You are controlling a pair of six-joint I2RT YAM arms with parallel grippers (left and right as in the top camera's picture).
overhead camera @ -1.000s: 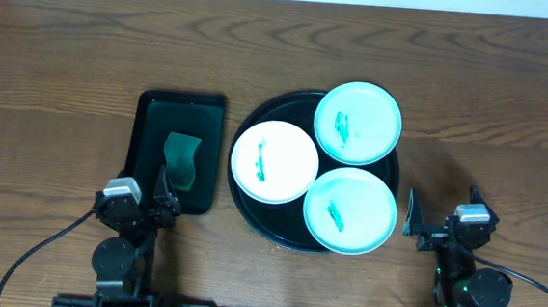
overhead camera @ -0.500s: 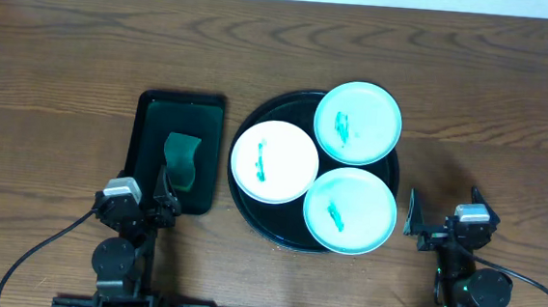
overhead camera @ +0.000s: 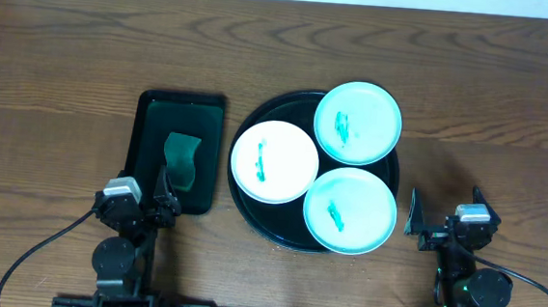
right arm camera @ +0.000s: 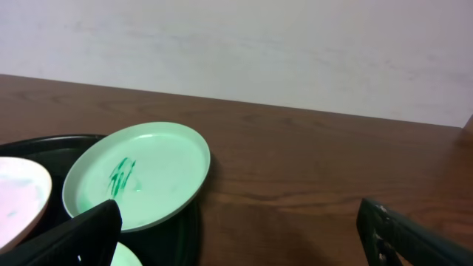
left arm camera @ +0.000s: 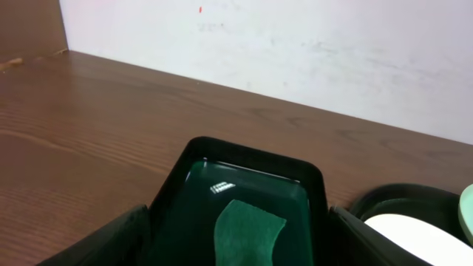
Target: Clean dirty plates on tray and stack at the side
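While both arms sit at the near edge of the brown wooden table (overhead camera: 68, 52), the large round black tray with a raised rim (overhead camera: 262, 220) lies at the table's centre, between them. Three small round plates rest face up inside it, packed just beside one another. The white plate (overhead camera: 273, 161) occupies the left side. One pale mint-green plate (overhead camera: 357, 123) sits at the far right, its edge overlapping the tray rim. The second pale mint-green plate (overhead camera: 350, 210) sits at the near right and also reaches over the rim.

Being round, the plates have no long axis of their own. Each carries a narrow teal-green smear near its centre. On all three, the long axis of the smear runs roughly from the far side of the table toward the robot. The smear on the near plate is slightly tilted.

Left of the round tray, and apart from it, lies a smaller rectangular black tray (overhead camera: 150, 125). Its long axis also runs away from the robot. A wavy-edged green sponge (overhead camera: 182, 160) lies inside it, lengthwise, toward the near end.

The left gripper (left arm camera: 238, 236) is positioned at the near end of the rectangular tray with its fingers spread apart and nothing between them. The right gripper (right arm camera: 240, 210) is positioned above the table to the right of the round tray, with its fingers spread wide and unloaded.
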